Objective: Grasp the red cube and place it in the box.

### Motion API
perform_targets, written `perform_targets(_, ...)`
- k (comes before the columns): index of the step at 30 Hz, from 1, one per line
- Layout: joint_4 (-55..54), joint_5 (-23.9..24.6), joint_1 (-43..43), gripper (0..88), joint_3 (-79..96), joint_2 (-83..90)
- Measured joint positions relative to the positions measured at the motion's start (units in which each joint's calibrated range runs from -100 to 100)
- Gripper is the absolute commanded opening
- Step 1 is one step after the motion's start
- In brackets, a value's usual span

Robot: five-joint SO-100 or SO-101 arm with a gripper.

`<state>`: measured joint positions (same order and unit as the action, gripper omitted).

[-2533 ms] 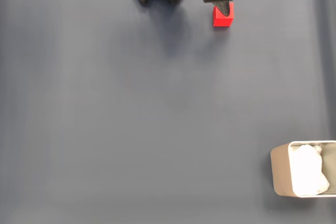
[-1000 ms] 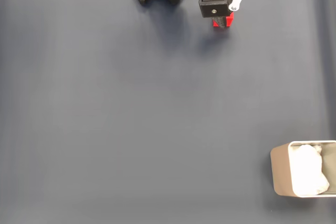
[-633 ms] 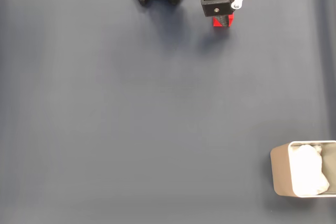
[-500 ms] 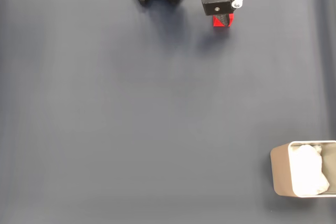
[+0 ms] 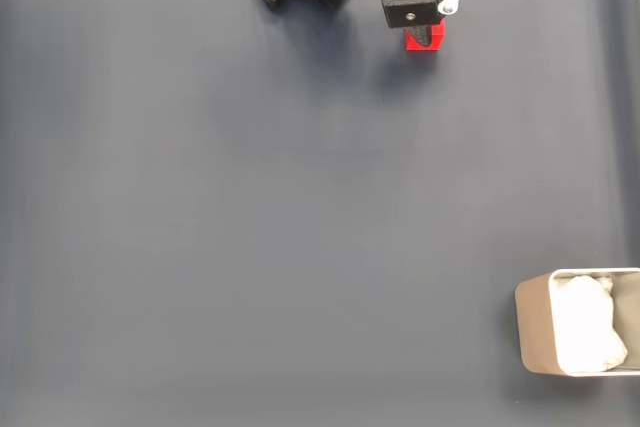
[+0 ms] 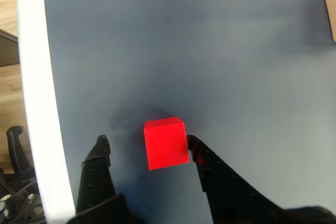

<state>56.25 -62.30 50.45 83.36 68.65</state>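
The cube (image 6: 166, 143) sits on the dark bench (image 5: 300, 207) near its far edge, between the spread fingers of the hand (image 6: 148, 145). In the wrist view the right finger (image 6: 198, 153) touches or nearly touches the cube's side, and the left finger stands apart from it, so the hand is open and grips nothing. The box (image 5: 533, 332) rests at the bench's near right corner, well apart, holding crumpled white paper (image 5: 588, 325).

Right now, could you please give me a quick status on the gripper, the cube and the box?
Gripper open, straddling the red cube; one finger touching its side, other clear. Cube on the mat, not lifted. Box far off at the fixed view's lower right; open mat between.
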Motion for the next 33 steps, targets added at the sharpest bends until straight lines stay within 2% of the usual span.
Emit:
perform_targets(9,0.16,0.2,0.45,31.1,0.54,0.0)
perform_targets(24,0.16,1.17,0.45,9.1,0.54,-0.09)
perform_targets(33,0.16,1.56,0.45,1.4,0.54,-0.52)
